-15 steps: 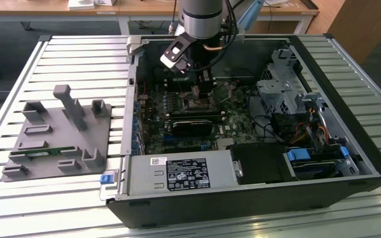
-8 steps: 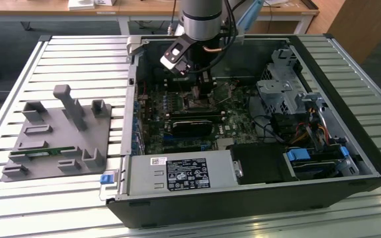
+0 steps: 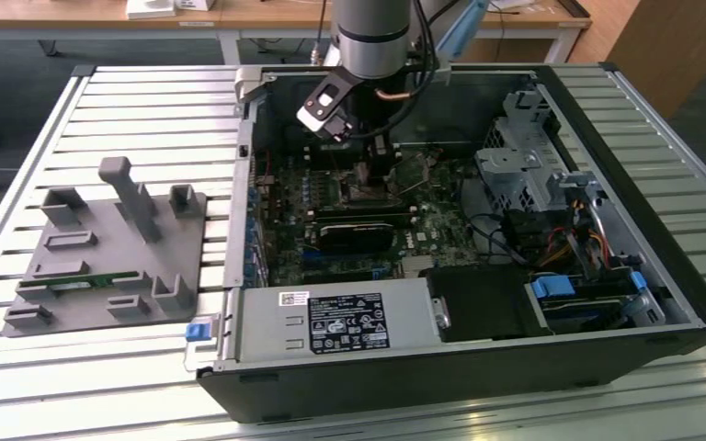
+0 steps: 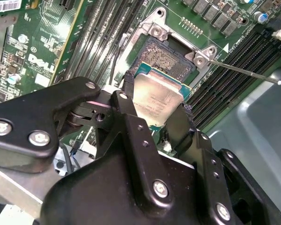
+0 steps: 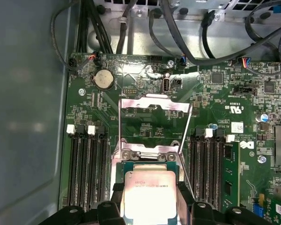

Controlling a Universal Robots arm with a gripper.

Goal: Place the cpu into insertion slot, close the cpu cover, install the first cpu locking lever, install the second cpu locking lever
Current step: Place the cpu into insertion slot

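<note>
- Gripper (image 4: 155, 107): closed on the cpu (image 4: 160, 99), which is clamped by its edges between both fingers and tilted over the bare insertion slot (image 4: 172, 55).
- Grey fixture block (image 3: 108, 248): on the slatted table (image 3: 144, 101), at the exterior view's left.
- cpu cover (image 5: 154, 104): raised open beyond the slot.
- Locking lever (image 4: 243, 71): unlatched, standing out beside the socket.
- Drive cage (image 3: 518, 170): inside the computer case (image 3: 451, 377), towards the exterior view's right.

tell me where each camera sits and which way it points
Exterior view: above the open computer case, looking down into it; the arm shows reaching in.
Second wrist view: on the wrist, looking past the gripper at the insertion slot; its black fingers show.
First wrist view: on the wrist, facing the open cpu cover; the fingers show.
Both wrist views share the cpu held in the gripper.
</note>
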